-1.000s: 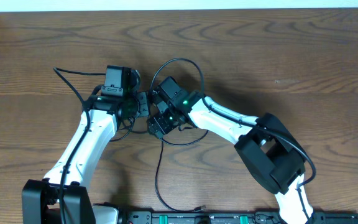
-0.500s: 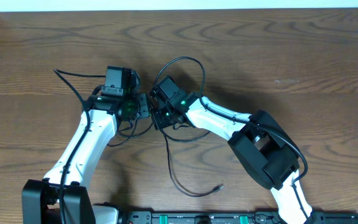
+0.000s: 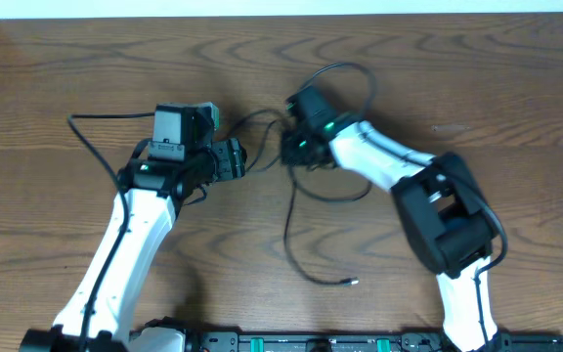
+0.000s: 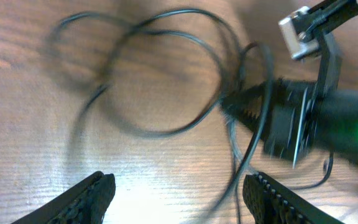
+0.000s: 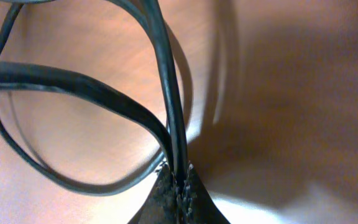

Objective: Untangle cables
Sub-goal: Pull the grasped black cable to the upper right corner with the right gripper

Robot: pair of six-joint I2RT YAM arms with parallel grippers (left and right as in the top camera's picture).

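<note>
A long black cable point(image 3: 288, 225) lies looped on the wooden table, its small plug end point(image 3: 353, 282) near the front. My right gripper point(image 3: 289, 149) is shut on two strands of it. In the right wrist view those cable strands point(image 5: 166, 81) run straight into the pinched right gripper point(image 5: 180, 182). My left gripper point(image 3: 240, 156) stands open a short way to the left, holding nothing. Seen from the left wrist, the left gripper point(image 4: 179, 199) hangs open over the blurred cable loops point(image 4: 166, 74). One strand passes just inside its right finger point(image 4: 272, 199).
The right arm's own wire arches behind the right gripper toward the far side point(image 3: 345, 68). The left arm's own wire point(image 3: 91, 142) trails off to the left. A black rail point(image 3: 360, 342) runs along the table's front edge.
The left gripper has opened and let go of the cable, rising a little. The right gripper shut on the cable and carried it right and farther away. The plug end swung right.
</note>
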